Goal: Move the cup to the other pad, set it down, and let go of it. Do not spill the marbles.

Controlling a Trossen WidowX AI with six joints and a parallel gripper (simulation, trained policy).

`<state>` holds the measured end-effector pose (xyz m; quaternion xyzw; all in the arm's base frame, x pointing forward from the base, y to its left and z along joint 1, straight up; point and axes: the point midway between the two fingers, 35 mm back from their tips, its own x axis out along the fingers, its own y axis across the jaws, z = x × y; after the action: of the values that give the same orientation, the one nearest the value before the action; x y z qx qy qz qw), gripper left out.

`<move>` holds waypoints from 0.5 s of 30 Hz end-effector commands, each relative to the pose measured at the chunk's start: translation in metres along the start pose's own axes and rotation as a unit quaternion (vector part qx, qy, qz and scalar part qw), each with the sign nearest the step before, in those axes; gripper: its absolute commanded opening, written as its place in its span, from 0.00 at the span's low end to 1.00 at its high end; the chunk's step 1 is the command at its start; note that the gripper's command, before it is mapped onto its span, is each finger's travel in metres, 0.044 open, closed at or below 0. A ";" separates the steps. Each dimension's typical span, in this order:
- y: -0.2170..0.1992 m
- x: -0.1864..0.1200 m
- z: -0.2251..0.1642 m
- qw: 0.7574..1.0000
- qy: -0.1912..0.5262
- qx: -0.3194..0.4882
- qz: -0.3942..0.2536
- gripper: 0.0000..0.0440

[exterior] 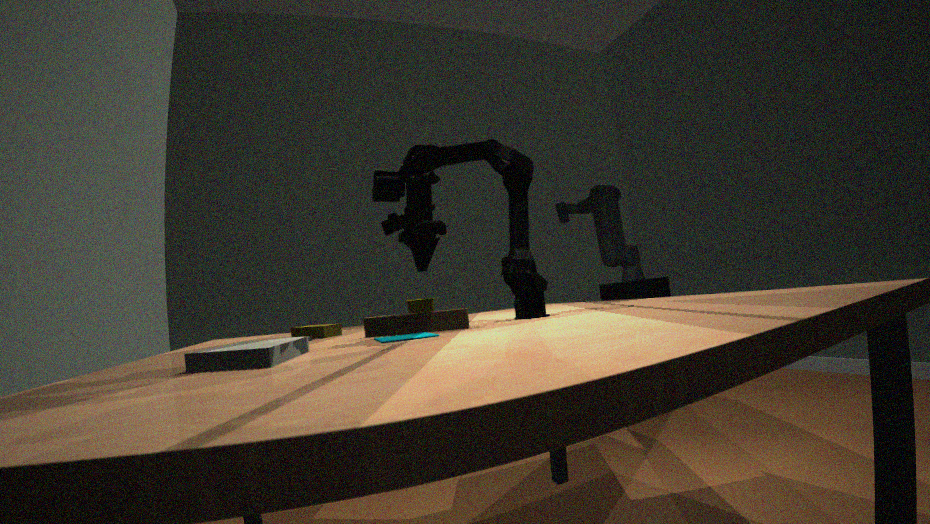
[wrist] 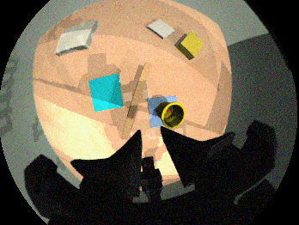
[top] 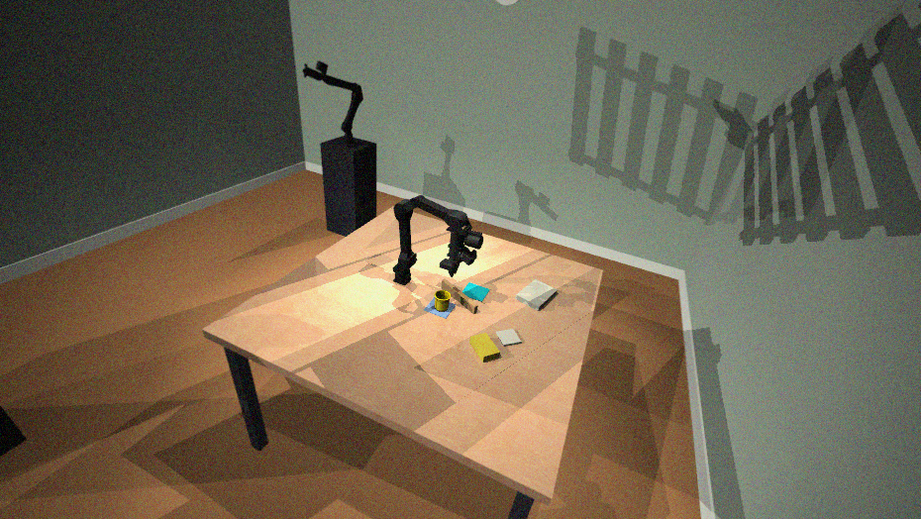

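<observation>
A yellow cup (top: 442,300) (exterior: 419,305) (wrist: 175,117) stands upright on the blue pad (top: 443,314) (wrist: 154,107). Small reddish marbles (wrist: 169,112) show inside it in the wrist view. The cyan pad (top: 475,291) (exterior: 406,337) (wrist: 106,92) is bare, on the other side of a low wooden bar. My gripper (top: 452,272) (exterior: 422,268) (wrist: 150,130) is partly open and empty. It points down, well above the table. In the wrist view the cup is just beyond and to the right of the fingertips, not between them.
The low wooden bar (top: 464,301) (exterior: 383,324) (wrist: 136,100) stands between the pads. A grey-white block (top: 536,293) (exterior: 227,359) (wrist: 77,38), a small white tile (top: 508,337) (wrist: 161,28) and a yellow block (top: 483,347) (exterior: 316,330) (wrist: 190,45) lie farther out. Another arm stands on a dark pedestal (top: 349,183).
</observation>
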<state>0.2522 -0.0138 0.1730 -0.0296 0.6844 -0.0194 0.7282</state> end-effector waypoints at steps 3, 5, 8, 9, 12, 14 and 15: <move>-0.008 0.015 -0.003 1.000 0.023 -0.007 -0.005 0.33; -0.011 0.019 -0.004 1.000 0.028 -0.009 -0.006 0.34; -0.015 0.027 -0.005 0.999 0.036 -0.013 -0.007 0.35; -0.016 0.029 -0.006 0.999 0.038 -0.014 -0.008 0.36; -0.020 0.037 -0.008 0.999 0.045 -0.019 -0.008 0.37; -0.022 0.042 -0.009 0.998 0.050 -0.022 -0.008 0.38; -0.023 0.044 -0.009 0.998 0.052 -0.024 -0.008 0.39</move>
<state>0.2478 -0.0363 0.1379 -0.0465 0.7139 -0.0128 0.6986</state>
